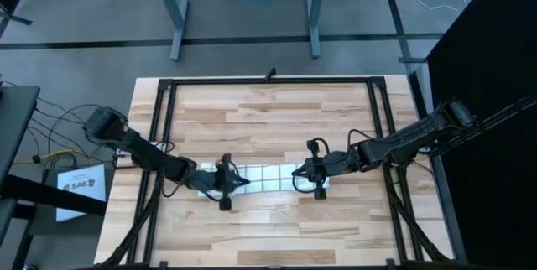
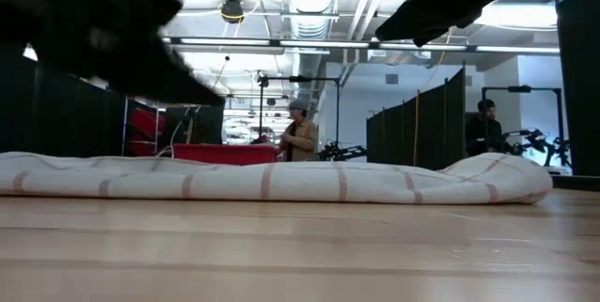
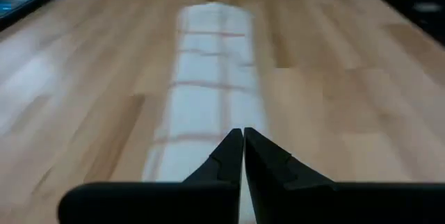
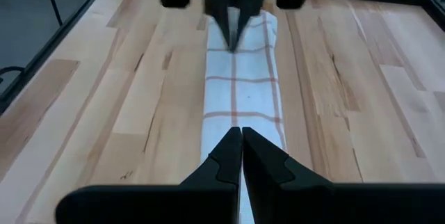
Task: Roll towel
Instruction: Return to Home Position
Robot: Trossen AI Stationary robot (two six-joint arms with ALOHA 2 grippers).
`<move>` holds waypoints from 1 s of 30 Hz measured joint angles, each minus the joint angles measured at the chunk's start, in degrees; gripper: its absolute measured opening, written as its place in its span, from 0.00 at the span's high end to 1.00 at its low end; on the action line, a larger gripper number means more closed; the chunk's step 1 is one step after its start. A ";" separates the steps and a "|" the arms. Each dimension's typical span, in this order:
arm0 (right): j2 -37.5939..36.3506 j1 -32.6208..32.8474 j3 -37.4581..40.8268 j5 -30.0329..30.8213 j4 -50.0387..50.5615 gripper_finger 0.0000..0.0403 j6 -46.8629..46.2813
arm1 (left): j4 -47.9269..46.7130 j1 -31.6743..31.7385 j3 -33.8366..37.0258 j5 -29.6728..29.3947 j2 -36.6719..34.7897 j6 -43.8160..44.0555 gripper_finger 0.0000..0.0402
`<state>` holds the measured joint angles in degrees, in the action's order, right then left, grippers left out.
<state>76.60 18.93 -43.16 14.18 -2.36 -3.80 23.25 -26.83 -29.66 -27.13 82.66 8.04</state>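
Note:
The towel (image 1: pixel 268 175), white with a thin-lined grid, lies as a long narrow roll across the middle of the table, running left to right; it also shows in the low view (image 2: pixel 281 180). My left gripper (image 1: pixel 243 183) is shut over the roll's left part (image 3: pixel 215 99). My right gripper (image 1: pixel 295 176) is shut over its right part (image 4: pixel 240 92). In the low view both arms stand above the roll, clear of it. The right wrist view also shows my left gripper (image 4: pixel 233 33) over the roll's other end.
A black metal frame (image 1: pixel 168 85) borders the table's left, far and right sides. Bare wood lies on the near and far sides of the roll (image 1: pixel 268 228). Beyond the table, two people (image 2: pixel 300 138) (image 2: pixel 486 124) stand in the room.

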 joint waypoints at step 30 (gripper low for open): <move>-48.69 -25.82 26.62 -19.98 -13.01 1.00 0.96 | -15.35 9.99 20.56 7.12 -53.87 1.66 1.00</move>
<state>27.91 -6.90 -16.54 -5.80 -15.37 -2.84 7.91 -16.84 -9.10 -20.01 28.78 9.70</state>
